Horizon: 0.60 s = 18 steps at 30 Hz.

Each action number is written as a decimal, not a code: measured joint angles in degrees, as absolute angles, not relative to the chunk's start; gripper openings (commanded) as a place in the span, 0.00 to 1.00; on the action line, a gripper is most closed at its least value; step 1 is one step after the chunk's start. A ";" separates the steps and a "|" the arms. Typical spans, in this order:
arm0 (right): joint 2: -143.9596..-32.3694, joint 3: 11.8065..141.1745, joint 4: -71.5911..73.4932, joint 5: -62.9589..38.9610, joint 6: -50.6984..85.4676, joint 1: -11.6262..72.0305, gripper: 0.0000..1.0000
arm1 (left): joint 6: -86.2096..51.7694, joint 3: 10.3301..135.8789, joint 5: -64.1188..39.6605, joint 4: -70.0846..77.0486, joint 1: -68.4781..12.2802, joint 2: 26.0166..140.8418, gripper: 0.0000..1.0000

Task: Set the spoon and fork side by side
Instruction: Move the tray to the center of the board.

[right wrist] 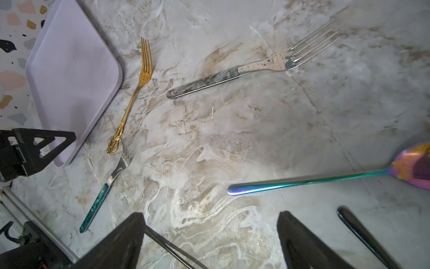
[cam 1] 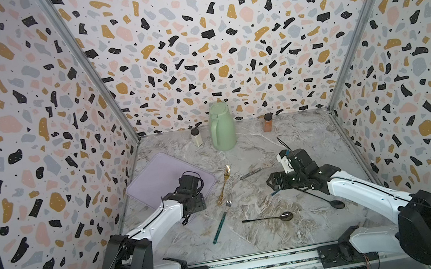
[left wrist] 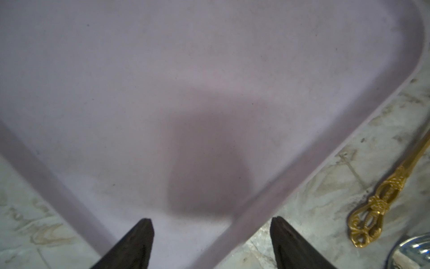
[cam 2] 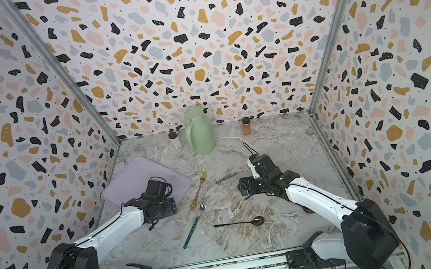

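Currently the black spoon (cam 1: 285, 215) lies on the marble table (cam 1: 254, 146) apart from the teal-handled fork (cam 1: 221, 222) (its tines by the gold fork (cam 1: 224, 183)), left gripper (left wrist: 213, 220) wide over the lilac tray (left wrist: 93, 69), right gripper (right wrist: 211, 213) wide, both empty.

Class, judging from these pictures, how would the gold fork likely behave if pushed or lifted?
The gold fork looks metal, so probably stiff. Its thin stem lies flat on the marble tabletop, likely awkward to pinch. Polished, it may slide or pivot rather than roll.
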State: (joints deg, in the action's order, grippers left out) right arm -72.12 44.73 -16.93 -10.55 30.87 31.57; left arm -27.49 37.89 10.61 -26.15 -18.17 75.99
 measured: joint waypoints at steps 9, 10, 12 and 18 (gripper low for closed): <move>-72.34 44.73 -16.88 -9.39 30.89 32.38 0.94 | -26.06 38.37 5.30 -25.63 -18.17 78.19 0.51; -72.34 44.73 -16.88 -9.34 30.89 32.42 0.94 | -25.93 38.39 4.93 -25.63 -18.17 78.48 0.47; -72.34 44.73 -16.80 -9.26 30.89 32.53 0.94 | -25.87 38.39 4.21 -25.54 -18.17 79.05 0.41; -72.34 44.60 -16.71 -8.91 30.92 32.64 0.94 | -26.02 38.41 2.42 -25.39 -18.52 79.53 0.28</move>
